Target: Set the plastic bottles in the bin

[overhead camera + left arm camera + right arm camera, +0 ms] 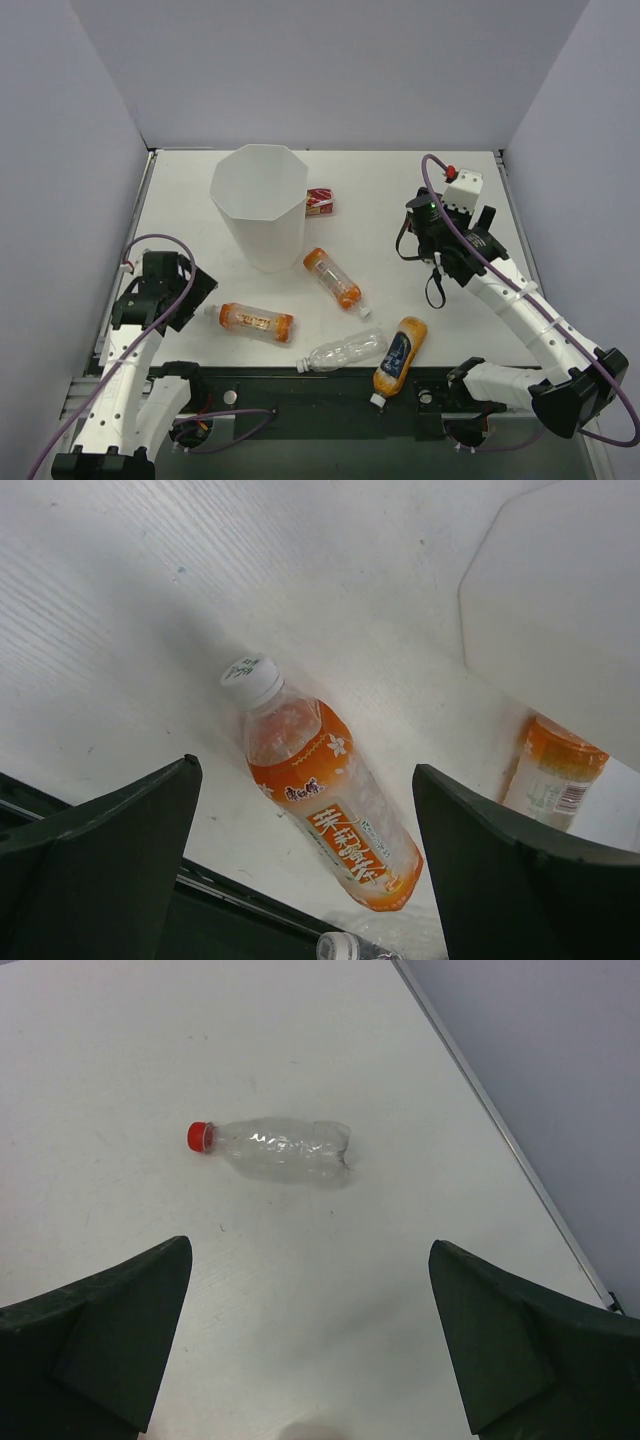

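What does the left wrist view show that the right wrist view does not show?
Only the left wrist view shows an orange bottle with a white cap lying on its side, the end of a second orange bottle at the right, and the wall of the white bin. Only the right wrist view shows a clear bottle with a red cap, lying alone. Both show the white table and an open gripper: the left gripper and the right gripper.
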Robot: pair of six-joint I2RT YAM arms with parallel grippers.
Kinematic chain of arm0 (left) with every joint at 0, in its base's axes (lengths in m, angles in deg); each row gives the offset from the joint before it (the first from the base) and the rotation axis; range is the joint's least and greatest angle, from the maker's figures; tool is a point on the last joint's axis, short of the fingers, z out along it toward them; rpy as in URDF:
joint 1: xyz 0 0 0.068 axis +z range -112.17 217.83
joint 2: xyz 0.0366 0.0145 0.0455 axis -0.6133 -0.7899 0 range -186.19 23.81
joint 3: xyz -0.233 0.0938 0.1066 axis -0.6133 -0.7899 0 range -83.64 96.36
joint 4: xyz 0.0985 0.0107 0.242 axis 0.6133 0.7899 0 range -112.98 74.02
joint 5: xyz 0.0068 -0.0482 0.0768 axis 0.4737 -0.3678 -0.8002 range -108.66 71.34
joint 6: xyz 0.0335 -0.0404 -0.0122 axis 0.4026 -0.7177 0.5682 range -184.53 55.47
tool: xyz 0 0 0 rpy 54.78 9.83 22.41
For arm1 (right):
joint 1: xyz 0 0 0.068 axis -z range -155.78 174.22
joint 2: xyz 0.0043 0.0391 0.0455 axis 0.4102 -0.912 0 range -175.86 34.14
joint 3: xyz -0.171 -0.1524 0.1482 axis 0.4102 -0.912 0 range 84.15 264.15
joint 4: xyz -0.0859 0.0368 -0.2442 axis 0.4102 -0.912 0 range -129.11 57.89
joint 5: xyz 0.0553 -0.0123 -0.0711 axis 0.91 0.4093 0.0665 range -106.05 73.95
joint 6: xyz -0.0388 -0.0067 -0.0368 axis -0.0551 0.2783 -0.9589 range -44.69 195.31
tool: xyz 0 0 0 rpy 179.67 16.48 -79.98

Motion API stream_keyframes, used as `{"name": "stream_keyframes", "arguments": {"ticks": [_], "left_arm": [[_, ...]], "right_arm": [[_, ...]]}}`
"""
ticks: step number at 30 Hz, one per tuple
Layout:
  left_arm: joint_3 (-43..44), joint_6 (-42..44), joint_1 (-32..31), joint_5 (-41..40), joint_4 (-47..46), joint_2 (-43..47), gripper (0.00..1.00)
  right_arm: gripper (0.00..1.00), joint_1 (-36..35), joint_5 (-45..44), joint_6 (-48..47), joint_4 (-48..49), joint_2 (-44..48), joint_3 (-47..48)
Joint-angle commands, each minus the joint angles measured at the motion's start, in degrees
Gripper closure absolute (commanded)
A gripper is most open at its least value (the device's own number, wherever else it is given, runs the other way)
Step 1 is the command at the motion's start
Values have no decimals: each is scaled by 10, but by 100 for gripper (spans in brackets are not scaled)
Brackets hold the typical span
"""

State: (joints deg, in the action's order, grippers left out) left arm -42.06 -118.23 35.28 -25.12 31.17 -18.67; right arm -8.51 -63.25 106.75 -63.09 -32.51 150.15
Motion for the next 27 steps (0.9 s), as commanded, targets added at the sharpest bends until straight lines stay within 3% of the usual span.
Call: {"name": "stream_keyframes", "arguments": {"ticks": [1,12,18,27], "left_arm": [[-4,-18,2,16,-30,-6,2],[-42,-91,-1,44,-32,-24,2],[-101,-148,-1,81,-97,-3,1],[-125,-181,-1,69,-83,-18,0]], "right_arm": [[0,-7,-9,1,16,13,-18],[0,-8,25,-26,38,22,-29],[0,-4,62,-26,65,42,-62],[1,-4,64,-23,67,59,-76]]}}
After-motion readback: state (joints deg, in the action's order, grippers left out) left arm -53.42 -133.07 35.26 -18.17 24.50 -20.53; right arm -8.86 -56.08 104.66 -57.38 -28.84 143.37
